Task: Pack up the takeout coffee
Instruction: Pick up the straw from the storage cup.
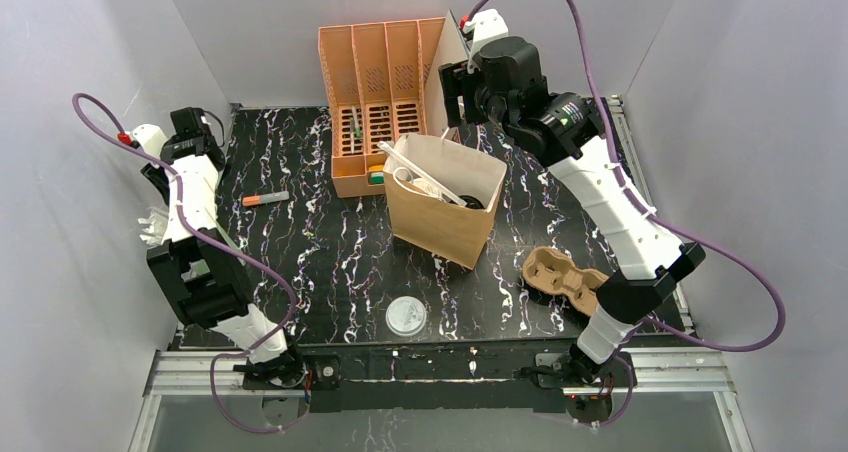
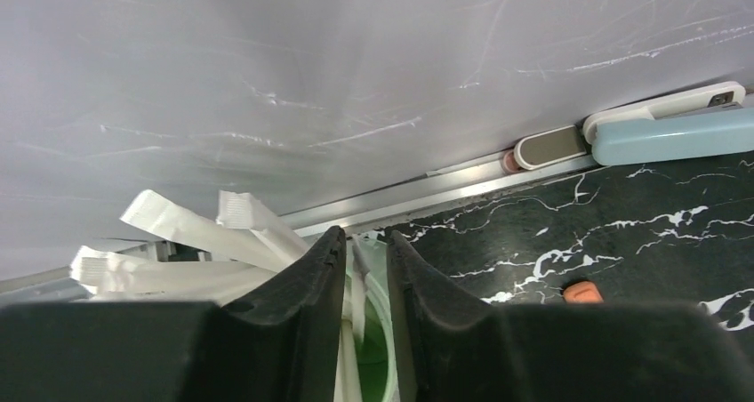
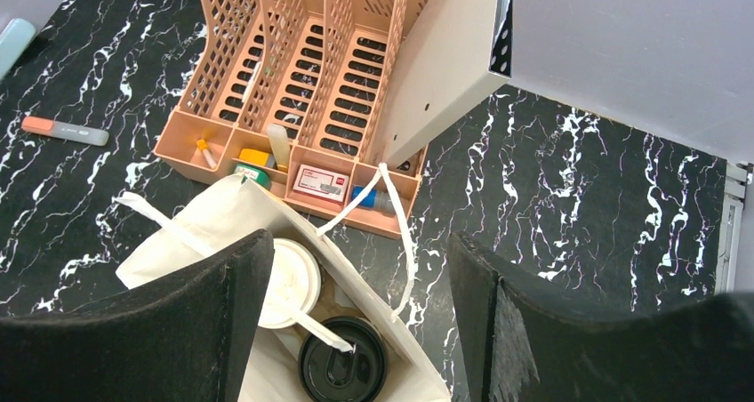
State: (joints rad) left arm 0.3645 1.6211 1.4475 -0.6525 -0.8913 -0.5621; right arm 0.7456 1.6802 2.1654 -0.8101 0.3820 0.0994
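The coffee cup (image 3: 289, 282) stands inside the paper bag (image 3: 222, 224), approx. in the middle of the table (image 1: 330, 262). It is upright, w/ the black lid on it. A pale round thing is just beside it in the same bag. One wrapped straw (image 3: 313, 328) lies across from the pale thing to the lid.

The right gripper (image 3: 356, 242) hangs above the bag. Its fingers (image 3: 204, 322) are wide apart, w/ nothing between them.

The left gripper (image 2: 363, 242) is at the left edge of the table, near the wall, over the green cup (image 2: 373, 357) that holds the white straws (image 2: 178, 233). Its fingers (image 2: 302, 304) are near together, w/ only a narrow gap. In this gap we see the rim of the green cup and one straw, but we cannot tell if the fingers press on anything.

Other things on the table:
- An orange organizer (image 1: 372, 82) is behind the bag.
- A white lid (image 1: 405, 315) lies flat near the front edge.
- A brown cup carrier (image 1: 560, 272) is at the right, partly under the right arm.
- An orange marker (image 1: 265, 199) lies left of the organizer.
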